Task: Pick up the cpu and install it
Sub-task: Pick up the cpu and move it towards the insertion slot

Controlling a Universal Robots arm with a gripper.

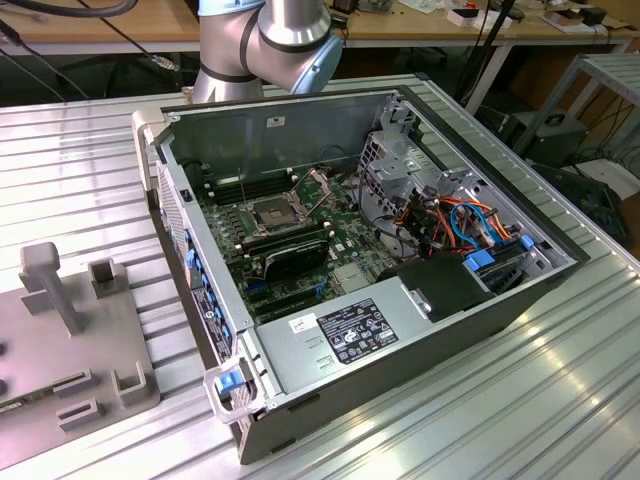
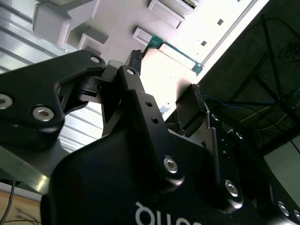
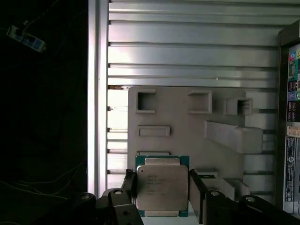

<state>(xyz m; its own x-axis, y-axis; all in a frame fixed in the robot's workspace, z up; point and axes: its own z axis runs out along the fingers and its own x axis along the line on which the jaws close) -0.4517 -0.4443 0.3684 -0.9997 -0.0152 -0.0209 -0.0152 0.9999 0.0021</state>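
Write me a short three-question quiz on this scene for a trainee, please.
1. True or false: the cpu sits in the motherboard socket.
2. What holds the cpu? A) the gripper B) the power supply C) the bare table slats
3. Fill in: in the first wrist view, the thing nearest the gripper is the ___.
Key: 1 false; 2 A; 3 cpu.
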